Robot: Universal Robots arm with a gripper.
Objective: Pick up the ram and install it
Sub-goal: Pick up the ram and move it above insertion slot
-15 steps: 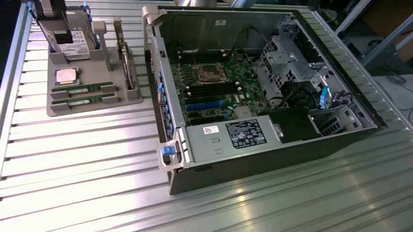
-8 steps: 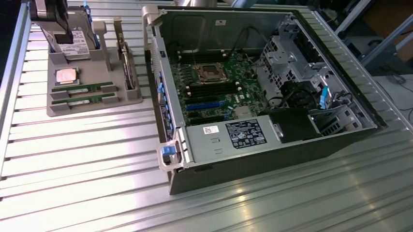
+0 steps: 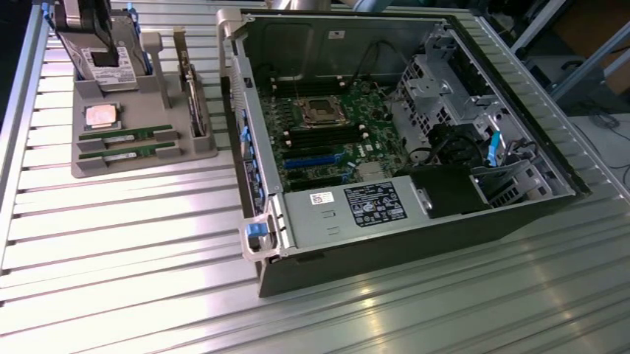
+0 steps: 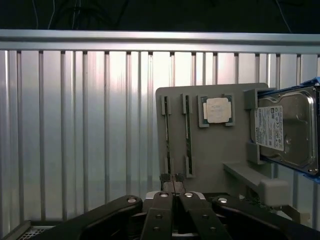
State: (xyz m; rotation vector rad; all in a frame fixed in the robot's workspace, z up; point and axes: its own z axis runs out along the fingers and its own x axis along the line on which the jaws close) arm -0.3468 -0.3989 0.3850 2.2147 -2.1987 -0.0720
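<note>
Two ram sticks, thin green boards, lie in slots of the grey parts tray [image 3: 147, 166] at the exterior view's left: one stick [image 3: 123, 135] and a second [image 3: 128, 153] beside it. In the wrist view both stand edge-on, one ram stick [image 4: 166, 135] and the other [image 4: 187, 135]. My gripper [image 4: 172, 184] hangs well above the tray's edge, shut, with nothing between its fingers. Its tips line up with the gap between the two sticks. The open computer case [image 3: 394, 221] shows its motherboard, with black memory slots [image 3: 315, 136] near the processor socket.
The tray also carries a silver processor chip [image 3: 102, 116], a hard drive [image 3: 99, 44] standing upright and a green expansion card [image 3: 197, 96]. A power supply [image 3: 369, 206] and drive cages [image 3: 443, 81] crowd the case. The ribbed metal table [image 3: 118, 258] stretches in front.
</note>
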